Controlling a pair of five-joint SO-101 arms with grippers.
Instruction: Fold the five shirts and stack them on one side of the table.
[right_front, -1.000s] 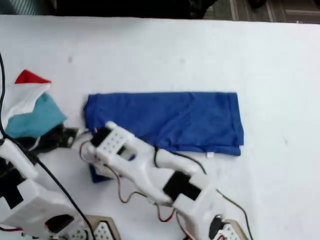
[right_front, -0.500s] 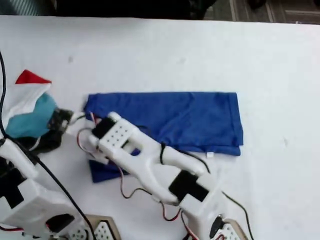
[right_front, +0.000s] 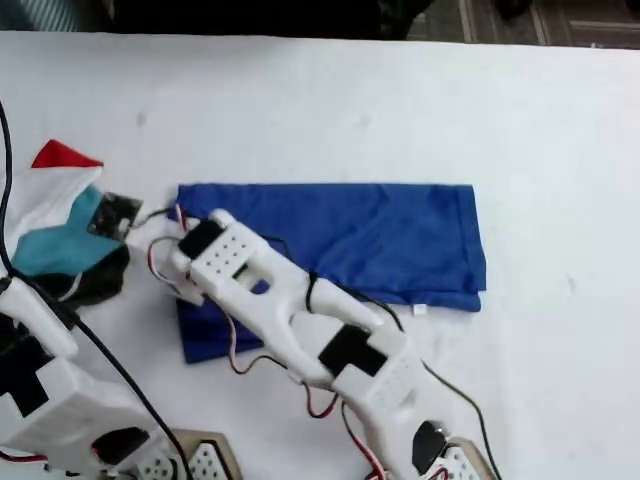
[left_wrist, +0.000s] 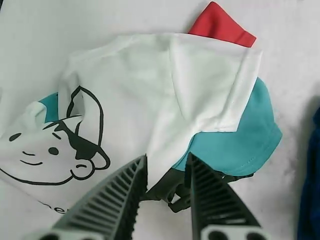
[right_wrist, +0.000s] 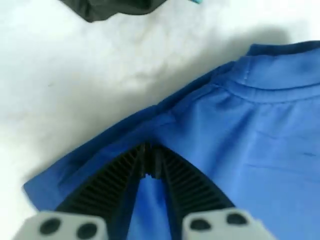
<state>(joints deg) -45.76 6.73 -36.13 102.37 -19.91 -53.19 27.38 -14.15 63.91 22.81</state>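
Blue shirt (right_front: 390, 235), folded lengthwise at worktop (right_front: 400, 100) centre: light, limp, likely to sag, so best taken at its doubled 9 o'clock edge, where right claw (right_wrist: 148, 164) is shut; left claw (left_wrist: 166, 172) hangs parted over shirt pile (right_front: 55, 215) at 9 o'clock.

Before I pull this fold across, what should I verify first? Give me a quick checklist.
1. Grip: right gripper shut at the blue shirt near its edge; hold on the cloth: cannot tell.
2. All layers caught in that gripper: cannot tell.
3. Spare arm: left gripper open over the white shirt: ok.
4. Blue shirt squared up: not ok, a flap sticks out near the arm.
5. Side pile stacked neatly: not ok; white shirt, teal shirt, red shirt and black shirt lie heaped.
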